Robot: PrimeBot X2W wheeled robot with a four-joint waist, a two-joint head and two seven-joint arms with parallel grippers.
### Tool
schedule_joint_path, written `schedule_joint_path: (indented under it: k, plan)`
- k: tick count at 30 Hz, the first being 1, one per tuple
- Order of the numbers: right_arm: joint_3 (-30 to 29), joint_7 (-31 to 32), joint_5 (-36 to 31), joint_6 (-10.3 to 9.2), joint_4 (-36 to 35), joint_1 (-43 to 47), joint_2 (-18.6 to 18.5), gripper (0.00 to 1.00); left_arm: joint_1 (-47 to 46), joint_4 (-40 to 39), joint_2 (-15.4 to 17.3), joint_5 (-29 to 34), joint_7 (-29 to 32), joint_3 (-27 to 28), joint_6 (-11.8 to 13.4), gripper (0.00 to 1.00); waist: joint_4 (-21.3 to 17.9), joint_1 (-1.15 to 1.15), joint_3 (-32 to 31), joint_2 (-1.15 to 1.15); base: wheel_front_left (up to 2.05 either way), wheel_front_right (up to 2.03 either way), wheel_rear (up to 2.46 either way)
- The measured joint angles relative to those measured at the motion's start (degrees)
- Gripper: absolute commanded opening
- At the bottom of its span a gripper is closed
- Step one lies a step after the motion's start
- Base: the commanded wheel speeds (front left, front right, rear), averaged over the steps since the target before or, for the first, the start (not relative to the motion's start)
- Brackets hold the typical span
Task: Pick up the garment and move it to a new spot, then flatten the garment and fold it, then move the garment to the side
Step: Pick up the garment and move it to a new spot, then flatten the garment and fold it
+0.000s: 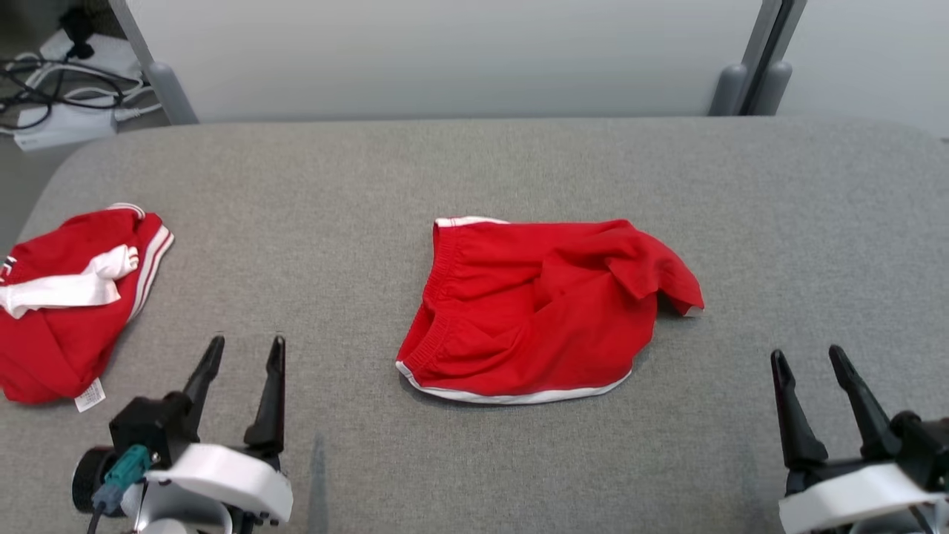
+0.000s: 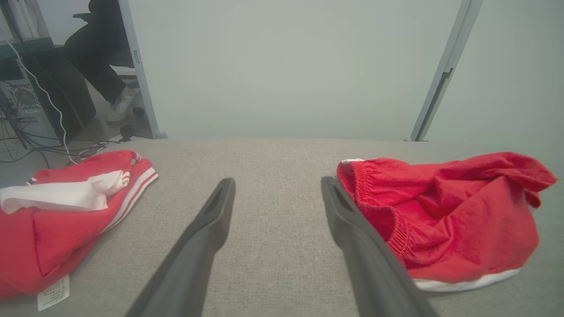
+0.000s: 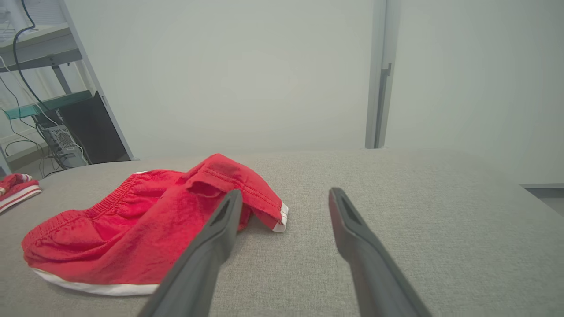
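Red shorts (image 1: 534,311) lie crumpled on the grey desk (image 1: 474,170); I see left fingers (image 1: 270,400) and right fingers (image 1: 793,415) spread, holding nothing.

shorts (image 1: 541,311) lie mid-table (image 1: 474,163), another garment (image 1: 67,304) at its left.

surface: grey fabric tabletop (image 1: 519,163) | backdrop: pale partition panels (image 1: 445,52) on grey posts (image 1: 769,44) | floor, left: tangled cables (image 1: 44,81) | beyond: computer tower (image 3: 61,141) under green shelf (image 3: 48,105)

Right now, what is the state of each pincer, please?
Left pincer: open, holding nothing.
Right pincer: open, holding nothing.
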Motion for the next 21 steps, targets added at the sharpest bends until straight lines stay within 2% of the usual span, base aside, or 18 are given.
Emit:
schedule_joint_path:
  k: [8, 21]
  plan:
    - [-1.9, 0.0, -2.3, 0.0, -0.4, 7.0, 1.6, 1.0, 4.7, 1.0, 1.2, -0.9, -0.8, 0.2, -0.4, 1.0, 0.0, 0.0, -4.5, 0.0, 0.0, 0.0, 0.0]
    - [-1.9, 0.1, -2.9, 0.0, -1.9, 7.4, 2.6, 1.0, 5.2, 0.0, 1.5, -1.9, -0.7, 0.5, -0.4, 1.0, -0.7, 0.0, -4.2, 0.0, 0.0, 0.0, 0.0]
